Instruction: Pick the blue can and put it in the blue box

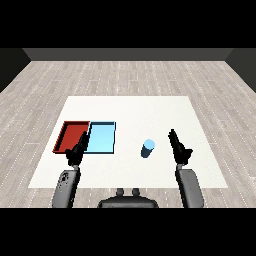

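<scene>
Black right hand [179,147] open, empty

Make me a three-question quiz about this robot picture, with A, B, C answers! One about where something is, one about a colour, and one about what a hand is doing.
1. Where is the blue can?
A. In the red tray
B. On the white table, right of the light blue tray
C. In the left hand

2. What colour is the tray furthest left?
A. Red
B. Green
C. Yellow

3. What is the right hand doing?
A. Holding the can
B. Resting in a tray
C. Open, holding nothing

Answers:
1 B, it stands on the table past the light blue tray.
2 A, the red tray lies leftmost.
3 C, its fingers are straight, beside the can.
</scene>
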You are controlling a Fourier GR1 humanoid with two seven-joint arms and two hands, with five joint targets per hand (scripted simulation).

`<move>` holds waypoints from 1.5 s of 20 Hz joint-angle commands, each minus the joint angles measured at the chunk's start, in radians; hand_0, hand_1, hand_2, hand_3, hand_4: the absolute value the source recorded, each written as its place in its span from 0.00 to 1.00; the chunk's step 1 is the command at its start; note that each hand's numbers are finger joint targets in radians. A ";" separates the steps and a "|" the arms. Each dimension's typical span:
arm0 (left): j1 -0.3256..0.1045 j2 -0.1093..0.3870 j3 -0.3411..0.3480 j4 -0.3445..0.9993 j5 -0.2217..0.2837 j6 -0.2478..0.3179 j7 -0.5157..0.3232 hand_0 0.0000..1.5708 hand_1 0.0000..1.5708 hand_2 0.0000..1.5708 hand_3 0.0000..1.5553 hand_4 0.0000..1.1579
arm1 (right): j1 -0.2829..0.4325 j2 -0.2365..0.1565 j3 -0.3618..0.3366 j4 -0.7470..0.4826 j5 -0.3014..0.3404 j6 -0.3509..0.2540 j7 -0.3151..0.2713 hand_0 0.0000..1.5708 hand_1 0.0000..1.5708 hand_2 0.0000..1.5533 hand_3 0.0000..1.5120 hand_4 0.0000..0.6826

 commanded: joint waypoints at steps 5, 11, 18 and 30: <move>0.021 -0.051 0.010 0.024 -0.008 0.034 -0.012 0.00 0.00 0.00 0.00 0.00 | 0.077 0.103 0.097 0.030 0.095 -0.079 0.051 0.00 0.00 0.00 0.00 0.00; 0.037 -0.098 0.028 -0.003 0.011 0.022 -0.354 0.00 0.00 0.00 0.00 0.00 | 0.092 0.101 0.118 0.043 -0.045 0.058 -0.318 0.00 0.00 0.00 0.00 0.00; -0.016 -0.117 0.027 0.043 0.002 0.050 -0.370 0.00 0.00 0.00 0.00 0.00 | 0.053 0.105 0.130 0.067 -0.040 0.053 -0.304 0.00 0.00 0.00 0.00 0.00; 0.026 -0.086 0.048 -0.036 0.012 0.039 -0.349 0.00 0.00 0.00 0.00 0.00 | 0.080 0.120 0.144 0.081 -0.019 0.024 -0.339 0.00 0.00 0.00 0.00 0.00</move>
